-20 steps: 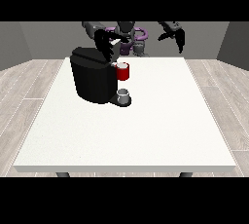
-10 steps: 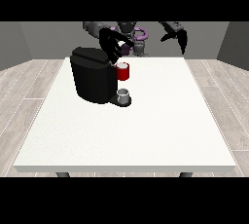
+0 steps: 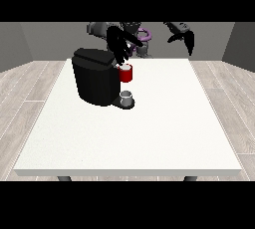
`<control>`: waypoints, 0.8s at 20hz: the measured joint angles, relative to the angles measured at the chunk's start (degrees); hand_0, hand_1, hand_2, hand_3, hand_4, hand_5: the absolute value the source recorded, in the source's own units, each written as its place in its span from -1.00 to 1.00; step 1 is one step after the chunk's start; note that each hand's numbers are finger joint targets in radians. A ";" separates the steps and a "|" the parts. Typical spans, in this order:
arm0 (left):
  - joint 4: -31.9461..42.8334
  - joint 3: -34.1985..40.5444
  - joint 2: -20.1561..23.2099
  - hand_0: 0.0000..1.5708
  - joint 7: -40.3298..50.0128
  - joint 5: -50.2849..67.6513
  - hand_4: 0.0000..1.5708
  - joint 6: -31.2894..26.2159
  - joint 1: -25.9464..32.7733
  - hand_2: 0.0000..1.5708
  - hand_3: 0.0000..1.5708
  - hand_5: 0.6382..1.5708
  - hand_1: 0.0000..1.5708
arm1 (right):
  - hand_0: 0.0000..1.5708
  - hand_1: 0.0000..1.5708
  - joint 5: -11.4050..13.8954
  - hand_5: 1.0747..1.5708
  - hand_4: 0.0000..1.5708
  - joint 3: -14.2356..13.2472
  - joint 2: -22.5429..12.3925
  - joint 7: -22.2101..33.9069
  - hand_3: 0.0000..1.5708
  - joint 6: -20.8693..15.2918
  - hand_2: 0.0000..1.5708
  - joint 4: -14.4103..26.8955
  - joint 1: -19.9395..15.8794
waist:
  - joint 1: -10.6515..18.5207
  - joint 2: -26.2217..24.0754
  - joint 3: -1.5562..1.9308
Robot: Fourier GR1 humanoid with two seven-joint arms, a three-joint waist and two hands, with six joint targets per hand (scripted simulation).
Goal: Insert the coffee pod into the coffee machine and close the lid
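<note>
Front view: black coffee machine [image 3: 97, 81], red holder [image 3: 126, 74]

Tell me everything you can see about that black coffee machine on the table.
The coffee machine is a boxy, matte black block standing upright on the white table, towards its far side at the view's left. A red pod holder juts from its front, above a small grey cup on its base. The hand at the view's left hangs over its top by the holder; whether they touch is unclear.
</note>
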 measured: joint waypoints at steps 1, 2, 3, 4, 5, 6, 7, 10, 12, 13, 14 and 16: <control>0.11 -0.10 -0.04 -1.00 -0.07 0.18 -0.55 -0.28 -0.48 -1.00 -1.00 1.00 -1.00 | -1.00 -1.00 0.25 1.00 -1.00 -0.32 -0.60 0.88 -1.00 0.15 -1.00 -0.53 -0.33 | 0.65 0.33 0.05; 0.12 -0.22 -0.21 -1.00 0.07 0.30 -0.68 -0.36 -1.12 -1.00 -1.00 1.00 -1.00 | -1.00 -1.00 0.71 1.00 -1.00 -0.44 -1.26 1.31 -1.00 0.43 -1.00 -1.11 -0.65 | 1.24 0.72 0.03; 0.15 -0.58 -0.38 -1.00 0.12 0.28 -1.00 -0.56 -1.54 -1.00 -1.00 1.00 -1.00 | -1.00 -1.00 1.28 1.00 -1.00 -0.42 -1.90 1.75 -1.00 0.85 -1.00 -1.54 -0.80 | 2.04 1.28 0.08; 0.11 -0.74 -0.43 -1.00 0.17 0.34 -0.73 -0.73 -2.23 -1.00 -1.00 1.00 -1.00 | -1.00 -1.00 1.88 1.00 -1.00 -0.55 -2.72 1.58 -1.00 1.29 -1.00 -1.92 -0.99 | 2.76 2.13 0.13; 0.21 -0.97 -0.47 -1.00 0.16 0.31 -0.74 -0.92 -2.70 -1.00 -1.00 1.00 -1.00 | -1.00 -1.00 1.88 1.00 -1.00 -0.93 -3.17 2.19 -1.00 1.65 -1.00 -2.22 -1.18 | 3.43 2.72 0.26; 0.14 -1.35 -0.71 -1.00 0.13 0.31 -0.65 -1.10 -3.10 -1.00 -1.00 1.00 -1.00 | -1.00 -1.00 1.69 1.00 -1.00 -1.35 -2.81 0.11 -1.00 0.98 -1.00 -1.89 -2.56 | 4.79 3.34 0.07; -0.02 -1.66 -0.73 -1.00 0.12 0.38 -0.60 -1.49 -3.59 -1.00 -1.00 1.00 -1.00 | -1.00 -1.00 1.30 1.00 -1.00 -0.73 -1.67 -1.67 -1.00 0.92 -1.00 -2.63 -3.83 | 6.29 3.82 -0.49; -0.36 -1.75 -0.38 -1.00 0.72 0.70 -0.65 -2.13 -5.66 -1.00 -1.00 1.00 -1.00 | -1.00 -1.00 0.14 1.00 -1.00 0.37 1.25 -6.80 -1.00 0.54 -1.00 -3.81 -7.13 | 8.82 5.84 -1.56; -0.49 -1.45 -0.04 -1.00 1.04 1.02 -0.59 -2.37 -7.00 -1.00 -1.00 1.00 -1.00 | -1.00 -1.00 -0.35 1.00 -1.00 0.63 2.63 -9.12 -1.00 0.24 -1.00 -3.22 -9.26 | 9.48 7.16 -1.94; -0.95 -1.74 -0.15 -1.00 0.95 0.97 -0.56 -2.41 -6.81 -1.00 -1.00 1.00 -1.00 | -1.00 -1.00 -0.63 1.00 -0.93 0.52 2.94 -10.69 -1.00 0.29 -1.00 -2.52 -9.76 | 9.65 7.60 -2.08; -1.26 -1.79 -0.17 -1.00 0.97 0.96 -0.56 -2.37 -6.91 -1.00 -1.00 1.00 -1.00 | -1.00 -1.00 -0.72 1.00 -0.83 0.57 3.36 -12.18 -1.00 0.21 -1.00 -1.91 -10.36 | 9.71 8.04 -2.17; -1.76 -2.13 -0.45 -1.00 1.25 0.83 -0.59 -2.16 -7.39 -1.00 -1.00 1.00 -1.00 | -1.00 -1.00 -0.59 1.00 -0.87 1.25 4.68 -13.86 -1.00 0.07 -1.00 -0.33 -11.57 | 9.71 8.27 -2.31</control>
